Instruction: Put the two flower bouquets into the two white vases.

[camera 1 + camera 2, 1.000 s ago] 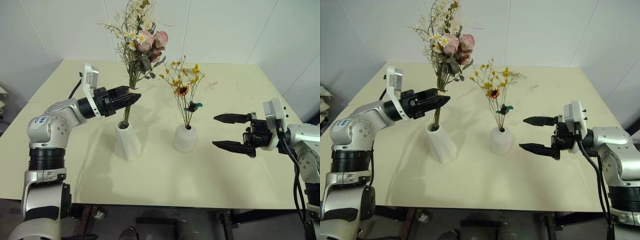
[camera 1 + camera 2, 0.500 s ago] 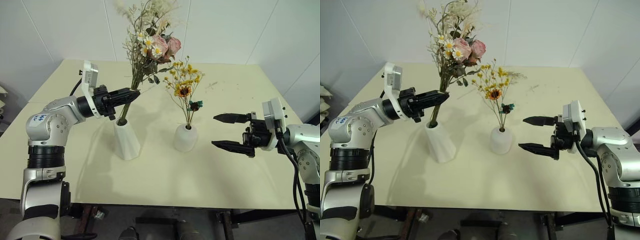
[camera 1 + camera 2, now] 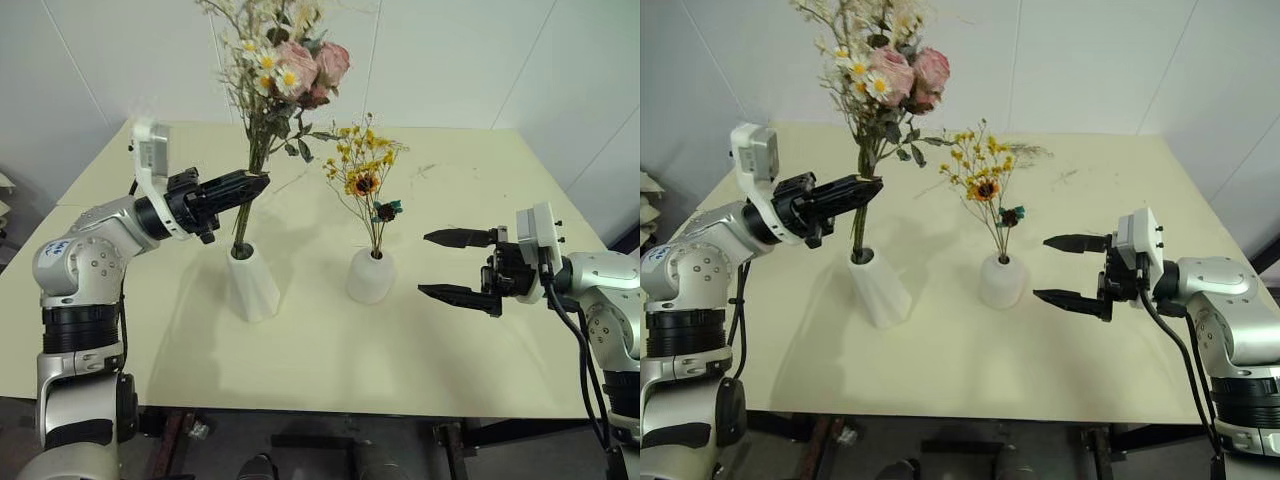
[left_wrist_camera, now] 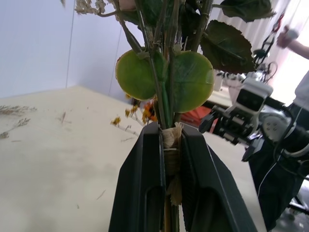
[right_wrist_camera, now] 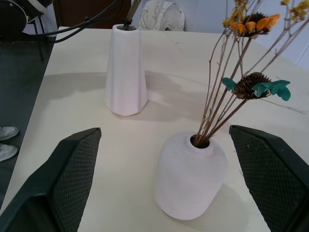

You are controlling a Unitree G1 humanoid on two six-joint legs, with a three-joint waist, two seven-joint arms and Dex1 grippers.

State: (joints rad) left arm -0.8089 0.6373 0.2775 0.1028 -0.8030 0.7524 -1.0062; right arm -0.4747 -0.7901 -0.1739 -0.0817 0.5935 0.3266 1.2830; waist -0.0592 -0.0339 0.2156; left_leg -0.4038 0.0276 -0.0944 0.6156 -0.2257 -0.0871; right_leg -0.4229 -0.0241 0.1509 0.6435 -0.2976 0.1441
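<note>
The pink rose bouquet [image 3: 300,65] stands nearly upright, its stem ends in the mouth of the taller faceted white vase [image 3: 252,285]. My left gripper [image 3: 262,180] is shut on its stems [image 4: 168,96] well above the vase mouth. The yellow-orange spray [image 3: 365,160] stands in the shorter rounded white vase [image 3: 370,275], which the right wrist view shows close up [image 5: 190,176]. To the right of that vase, my right gripper [image 3: 426,264] is open and holds nothing, pointing at it from a short gap.
Both vases stand near the middle of the pale yellow table [image 3: 480,160]. A few loose dried twigs [image 3: 1068,177] lie on it behind the short vase. A person's arm [image 4: 294,43] shows far off in the left wrist view.
My left gripper has shut on the rose stems and drawn back to the left and slightly up. The bouquet leaned right, then swung back near upright. The right arm kept still.
</note>
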